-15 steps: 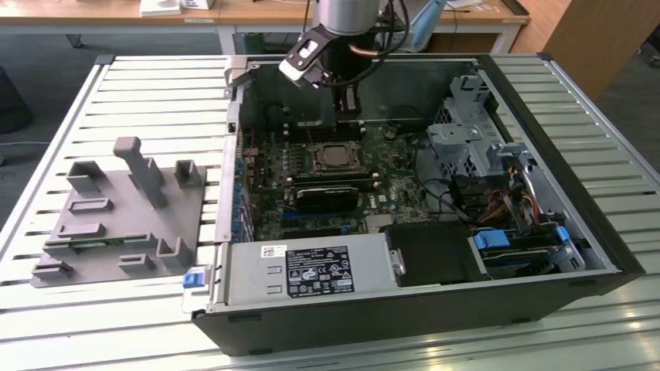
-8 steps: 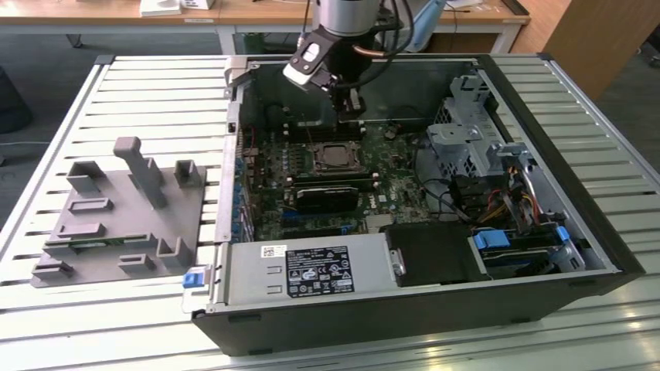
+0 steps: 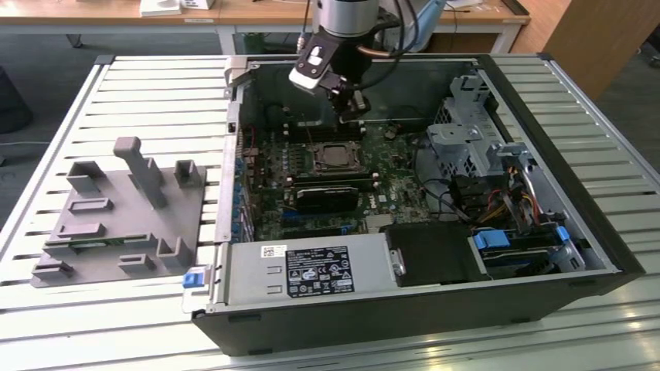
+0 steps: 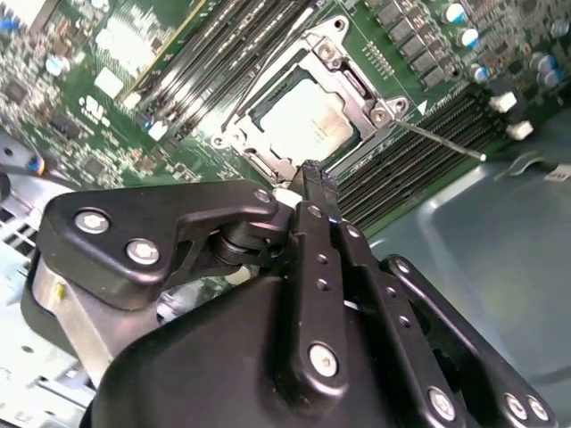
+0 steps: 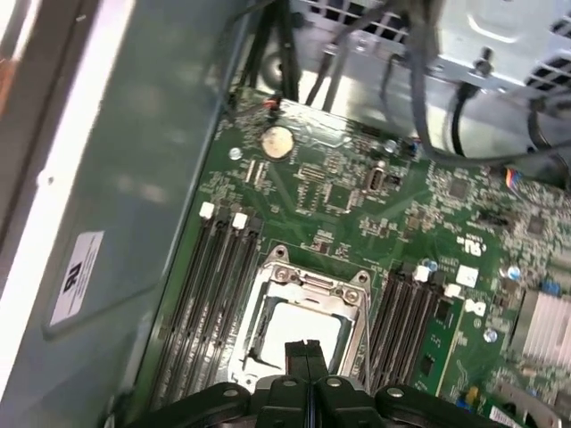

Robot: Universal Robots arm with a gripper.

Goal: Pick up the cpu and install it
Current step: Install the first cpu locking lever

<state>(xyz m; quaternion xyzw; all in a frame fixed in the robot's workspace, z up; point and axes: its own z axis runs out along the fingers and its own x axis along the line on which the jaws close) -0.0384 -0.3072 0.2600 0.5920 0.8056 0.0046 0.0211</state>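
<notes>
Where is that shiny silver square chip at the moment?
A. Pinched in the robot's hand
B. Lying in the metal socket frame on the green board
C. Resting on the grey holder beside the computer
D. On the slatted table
B: in both wrist views the cpu lies flat inside the socket frame on the motherboard, with the hand above it, fingers together and holding nothing.
</notes>
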